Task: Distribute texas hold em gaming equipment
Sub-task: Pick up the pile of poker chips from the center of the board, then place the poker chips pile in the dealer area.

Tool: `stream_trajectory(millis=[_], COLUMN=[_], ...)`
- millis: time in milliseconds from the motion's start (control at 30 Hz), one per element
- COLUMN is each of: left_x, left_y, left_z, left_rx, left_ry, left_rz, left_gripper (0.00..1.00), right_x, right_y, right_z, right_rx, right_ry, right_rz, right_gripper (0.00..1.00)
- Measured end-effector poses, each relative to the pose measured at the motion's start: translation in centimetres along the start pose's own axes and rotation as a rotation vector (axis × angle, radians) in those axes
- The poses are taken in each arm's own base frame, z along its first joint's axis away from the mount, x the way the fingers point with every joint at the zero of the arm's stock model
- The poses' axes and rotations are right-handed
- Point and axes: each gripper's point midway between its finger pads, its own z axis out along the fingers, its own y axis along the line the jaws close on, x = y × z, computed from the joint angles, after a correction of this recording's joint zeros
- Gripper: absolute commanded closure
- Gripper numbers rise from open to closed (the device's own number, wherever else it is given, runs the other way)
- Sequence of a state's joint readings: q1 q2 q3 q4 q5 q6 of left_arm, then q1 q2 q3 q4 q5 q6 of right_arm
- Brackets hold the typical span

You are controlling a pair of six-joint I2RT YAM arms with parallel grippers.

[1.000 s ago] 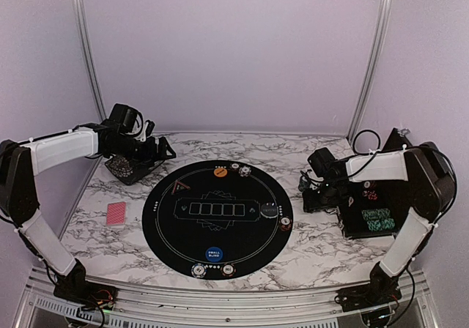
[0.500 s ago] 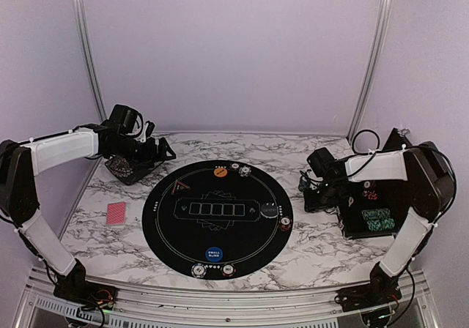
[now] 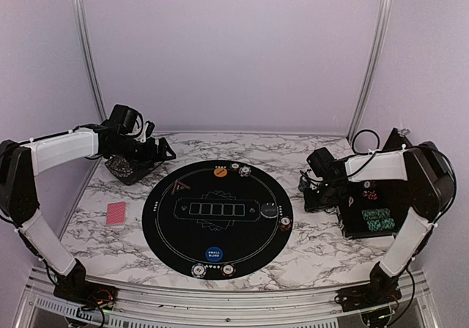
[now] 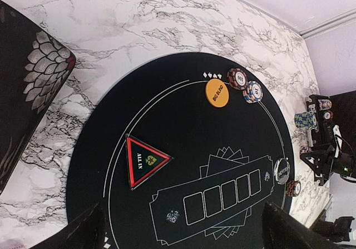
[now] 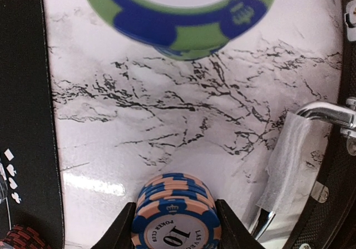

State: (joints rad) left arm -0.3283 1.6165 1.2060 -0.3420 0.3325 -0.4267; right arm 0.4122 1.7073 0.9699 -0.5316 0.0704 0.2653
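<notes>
Salmon-and-blue striped poker chips, a short stack, sit pinched between the fingers of the right gripper, so a pickup looks in hand, next calling for a steady carry to the round black mat beside them, while the left gripper hangs with fingers spread.

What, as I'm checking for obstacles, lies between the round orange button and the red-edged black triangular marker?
Nothing: the left wrist view shows bare round black mat between the orange button and the triangular marker.
</notes>
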Motion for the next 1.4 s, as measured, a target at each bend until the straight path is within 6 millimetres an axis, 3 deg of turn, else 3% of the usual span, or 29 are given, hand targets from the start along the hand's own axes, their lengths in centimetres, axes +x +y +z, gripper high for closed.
stream_trajectory(millis=[633, 1000, 1400], left_x=[0.0, 0.0, 0.0], left_y=[0.0, 0.0, 0.0], left_z=[0.0, 0.0, 0.0], left_rx=[0.000, 0.000, 0.000], left_ry=[0.000, 0.000, 0.000], left_rz=[0.000, 0.000, 0.000], left_gripper=[0.01, 0.01, 0.01], right_x=[0.8, 1.2, -1.3], right_y=[0.7, 2.2, 4.5], right_z=[-0.6, -1.3, -2.8], right_rx=[0.007, -0.003, -0.034], right_ry=[0.030, 0.026, -0.039], right_rz=[-0.009, -0.035, -0.048], right_gripper=[0.78, 0.78, 0.78])
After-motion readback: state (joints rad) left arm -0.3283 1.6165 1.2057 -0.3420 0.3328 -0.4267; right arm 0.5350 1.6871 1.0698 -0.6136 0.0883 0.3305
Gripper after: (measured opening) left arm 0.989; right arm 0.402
